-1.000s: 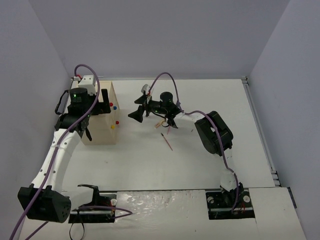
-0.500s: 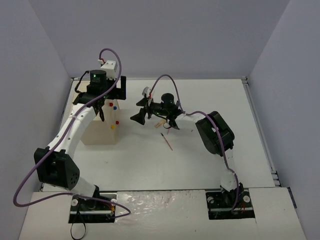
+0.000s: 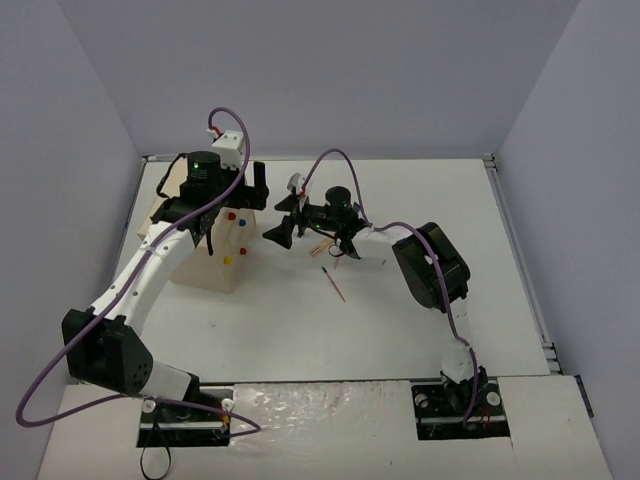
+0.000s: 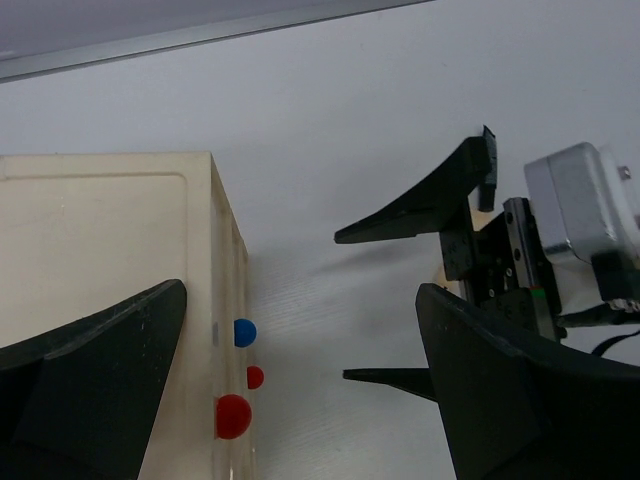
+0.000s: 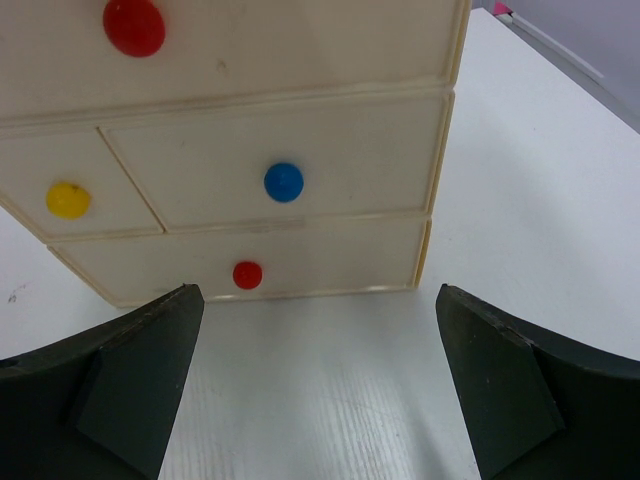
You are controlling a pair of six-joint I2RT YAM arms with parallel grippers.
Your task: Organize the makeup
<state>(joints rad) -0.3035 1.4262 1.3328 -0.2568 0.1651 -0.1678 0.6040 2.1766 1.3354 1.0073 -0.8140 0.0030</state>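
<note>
Same build on left arm [image 3: 137, 283] and right arm [image 3: 430, 265]: white links, bulky black joint housings. A purple cable [image 3: 333, 155] runs along each. The left wrist has a lit green LED [image 3: 197, 165] and a white boxy module [image 3: 229, 146]. The left gripper [image 4: 300, 295] fingers [image 4: 90, 380] are matte black wedges with thin tips. The bases [image 3: 460, 405] are black.

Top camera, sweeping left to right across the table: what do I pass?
wooden box with coloured knobs → right gripper, open → thin pencil → right arm's black elbow. The left gripper overlaps the box, so it is left out.
</note>
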